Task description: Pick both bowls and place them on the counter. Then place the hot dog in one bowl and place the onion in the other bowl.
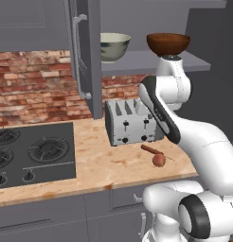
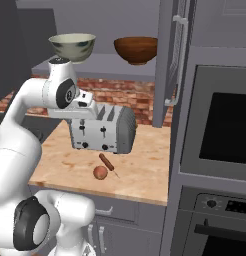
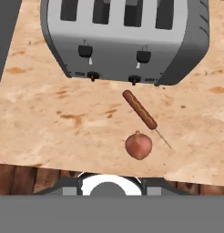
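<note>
Two bowls stand side by side on the shelf of the open wall cabinet: a pale grey-green bowl (image 1: 113,46) (image 2: 72,46) and a dark reddish-brown bowl (image 1: 168,43) (image 2: 136,49). The hot dog (image 1: 151,150) (image 2: 106,161) (image 3: 139,109) lies on the tan counter (image 1: 104,165) (image 2: 140,170) (image 3: 63,123) in front of the toaster. The onion (image 1: 158,160) (image 2: 100,173) (image 3: 138,145) sits just beside its near end. My gripper (image 2: 93,111) hangs above the toaster, at about shelf height, looking down at the counter. Its fingers are open, and nothing shows in it.
A silver four-slot toaster (image 1: 132,123) (image 2: 102,131) (image 3: 127,41) stands at the back of the counter. A black stove top (image 1: 33,151) lies to the left. The cabinet's open doors (image 1: 85,56) (image 2: 172,60) flank the shelf. A built-in oven (image 2: 220,140) rises on the right.
</note>
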Controlling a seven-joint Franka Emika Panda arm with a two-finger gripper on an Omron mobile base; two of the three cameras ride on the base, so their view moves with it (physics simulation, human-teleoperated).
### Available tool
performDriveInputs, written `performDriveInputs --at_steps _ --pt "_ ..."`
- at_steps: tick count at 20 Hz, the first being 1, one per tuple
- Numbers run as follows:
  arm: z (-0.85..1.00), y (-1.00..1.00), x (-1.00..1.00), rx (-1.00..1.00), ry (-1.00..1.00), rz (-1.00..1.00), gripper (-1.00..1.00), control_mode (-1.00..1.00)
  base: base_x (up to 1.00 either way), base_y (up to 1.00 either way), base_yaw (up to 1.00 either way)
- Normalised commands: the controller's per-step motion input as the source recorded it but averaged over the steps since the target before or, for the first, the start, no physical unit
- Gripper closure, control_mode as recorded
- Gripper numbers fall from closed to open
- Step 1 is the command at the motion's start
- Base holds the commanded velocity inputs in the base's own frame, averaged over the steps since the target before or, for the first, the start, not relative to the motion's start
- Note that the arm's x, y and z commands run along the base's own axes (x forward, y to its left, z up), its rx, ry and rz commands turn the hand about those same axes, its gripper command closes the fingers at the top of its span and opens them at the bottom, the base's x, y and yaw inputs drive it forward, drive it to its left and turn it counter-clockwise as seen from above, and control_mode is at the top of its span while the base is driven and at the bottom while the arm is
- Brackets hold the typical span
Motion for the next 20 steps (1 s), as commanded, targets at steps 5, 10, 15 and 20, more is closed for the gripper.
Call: performDriveInputs --at_steps 5,10,15,20 --pt "0.00 0.00 -0.14 0.01 -0.02 -0.01 -1.00 -1.00 0.00 0.00 0.00" --pt "0.10 0.04 -0.22 0.11 -0.19 -0.19 -1.00 -1.00 0.00 0.00 0.00" --pt "0.40 0.06 -0.19 0.08 -0.12 -0.23 -1.00 -1.00 0.00 0.00 0.00" --pt "0.49 -0.01 -0.23 0.09 -0.07 -0.21 -1.00 -1.00 0.00 0.00 0.00"
